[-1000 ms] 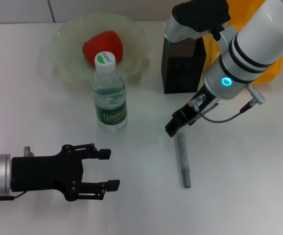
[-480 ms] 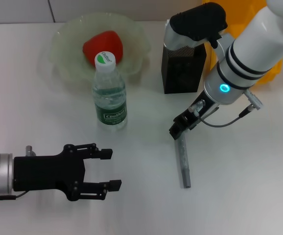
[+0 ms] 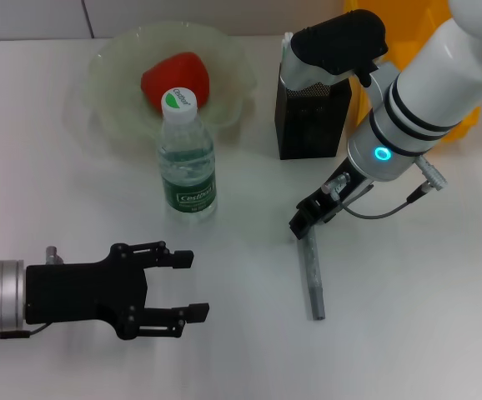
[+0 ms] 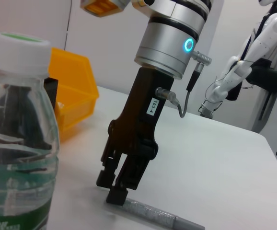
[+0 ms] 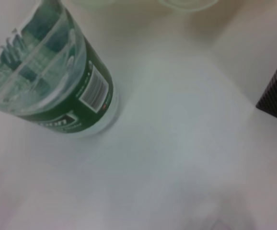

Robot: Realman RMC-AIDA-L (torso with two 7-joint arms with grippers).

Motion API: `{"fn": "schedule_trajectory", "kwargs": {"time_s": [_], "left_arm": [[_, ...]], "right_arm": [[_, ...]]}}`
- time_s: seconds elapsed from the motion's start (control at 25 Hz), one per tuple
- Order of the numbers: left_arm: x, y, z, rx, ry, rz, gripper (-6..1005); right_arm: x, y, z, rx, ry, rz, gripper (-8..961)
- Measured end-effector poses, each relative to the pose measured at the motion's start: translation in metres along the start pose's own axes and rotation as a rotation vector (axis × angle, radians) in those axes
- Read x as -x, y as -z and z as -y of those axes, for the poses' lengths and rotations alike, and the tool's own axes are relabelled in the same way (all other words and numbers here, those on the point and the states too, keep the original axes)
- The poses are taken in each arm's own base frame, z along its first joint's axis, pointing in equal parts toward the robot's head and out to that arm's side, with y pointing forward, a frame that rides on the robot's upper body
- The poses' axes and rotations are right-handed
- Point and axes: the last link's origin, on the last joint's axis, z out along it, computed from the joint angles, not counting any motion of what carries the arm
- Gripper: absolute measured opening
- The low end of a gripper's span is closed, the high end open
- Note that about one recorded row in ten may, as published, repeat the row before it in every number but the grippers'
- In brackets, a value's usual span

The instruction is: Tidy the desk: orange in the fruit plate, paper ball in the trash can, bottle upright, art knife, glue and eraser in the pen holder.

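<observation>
Right gripper (image 3: pixel 303 226): you see it poised at the upper end of the grey art knife (image 3: pixel 312 273).
Left gripper (image 3: pixel 177 285): fingers spread, hovering low.
Bottle (image 3: pixel 186 156): upright before the fruit plate (image 3: pixel 107 75).

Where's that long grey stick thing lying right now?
In the head view the grey art knife lies flat on the white desk, right of the upright bottle and in front of the black pen holder, with the right gripper at its far end.
</observation>
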Motion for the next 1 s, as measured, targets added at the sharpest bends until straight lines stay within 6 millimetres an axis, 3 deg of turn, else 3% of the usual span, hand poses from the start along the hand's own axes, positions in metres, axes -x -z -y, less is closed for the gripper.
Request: {"fn": "schedule_trajectory", "kwargs": {"time_s": [0.28,0.52,0.72,0.96,1.0], "left_arm": [[0.0,0.0,0.001,-0.006,0.001,-0.005,801],[0.0,0.0,0.0,-0.006,0.003,-0.005,801],[0.001,0.0,0.0,-0.005,0.006,-0.007,801],[0.001,0.0,0.0,-0.01,0.009,-0.01,801],[0.001,0.0,0.0,-0.01,0.009,-0.01,801]], "right_arm": [[-0.002,-0.003,0.002,-0.004,0.001,-0.005,441],[-0.001,-0.003,0.0,0.002,0.023,0.002,232],[-0.001,-0.002,-0.003,0.034,0.039,0.01,160],[-0.006,0.008,-0.002,0.049,0.045,0.047,129],[-0.008,0.02,0.001,0.064,0.042,0.089,128]]}}
